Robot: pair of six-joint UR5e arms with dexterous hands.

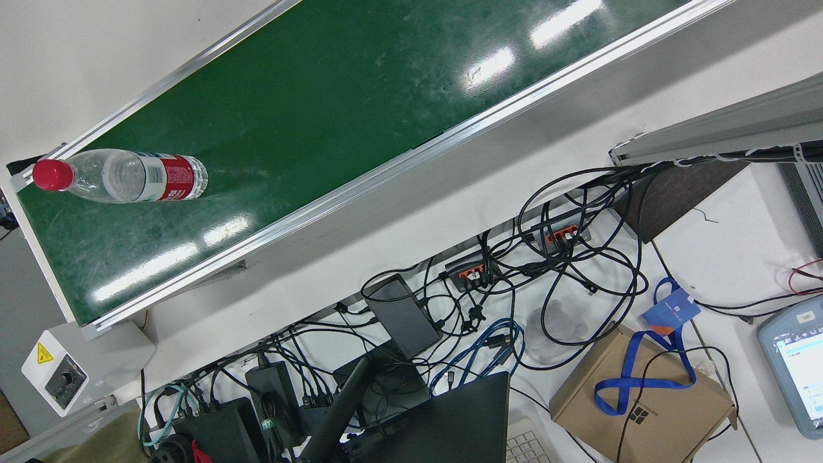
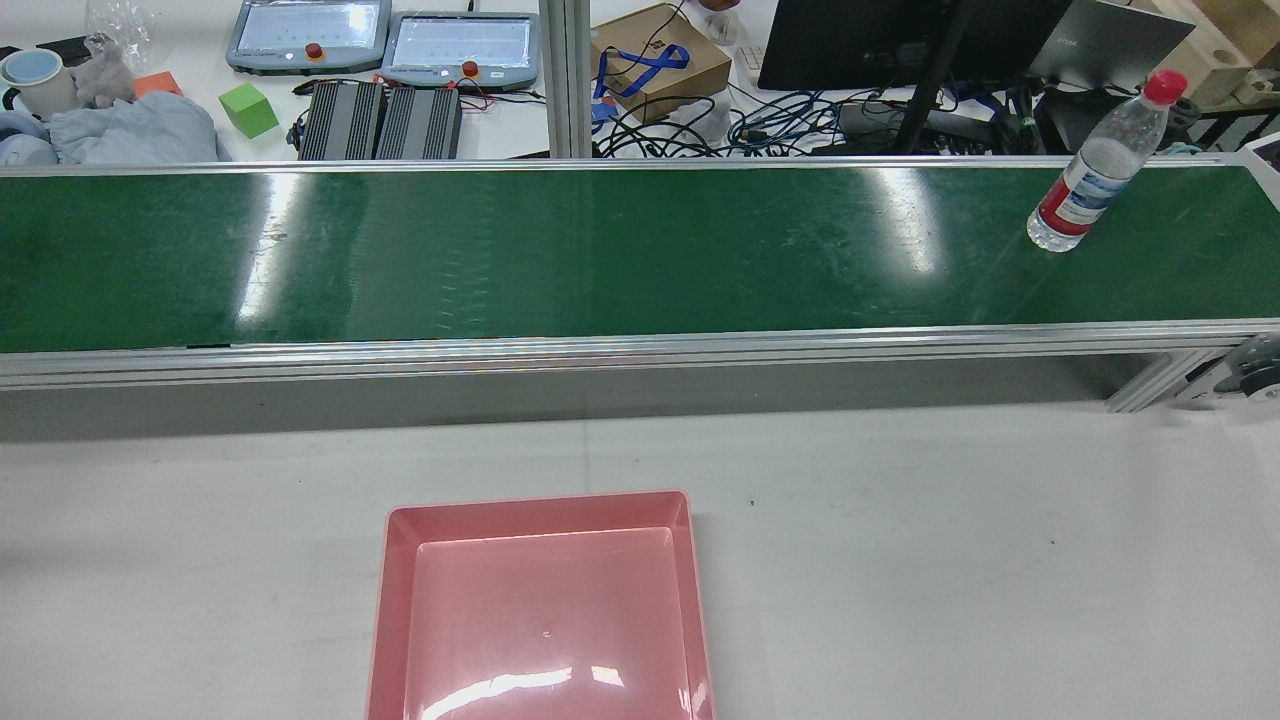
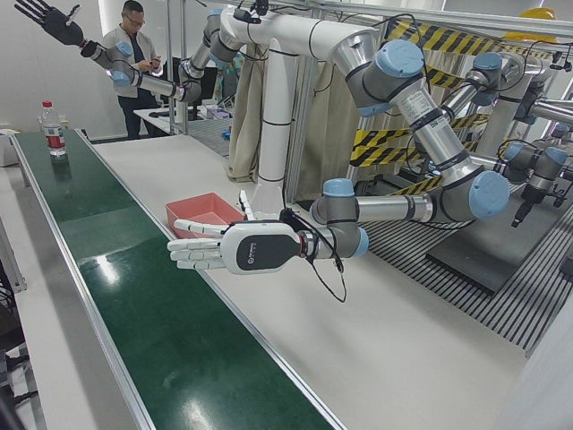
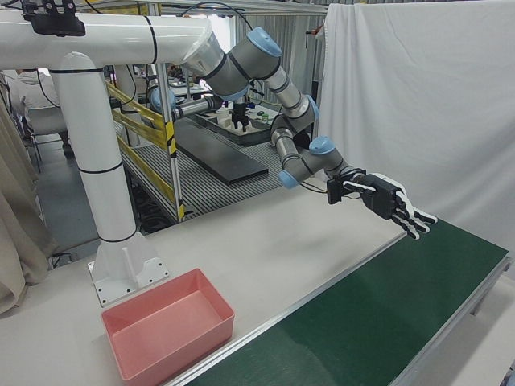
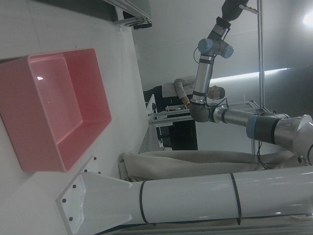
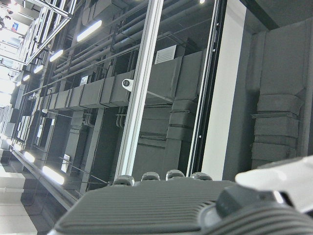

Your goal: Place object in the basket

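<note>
A clear water bottle with a red cap and red label stands upright on the green conveyor belt, near its end on my right side. It shows again far off in the left-front view and in the front view. The pink basket sits empty on the white table in front of the belt, seen too as the basket. My left hand hovers open and flat over the belt's table-side edge, far from the bottle and holding nothing. My right hand is raised high with its fingers spread.
Beyond the belt lie cables, a cardboard box, two teach pendants, a green cube and a monitor. A person stands behind the far end of the belt. The white pedestal rises just behind the basket.
</note>
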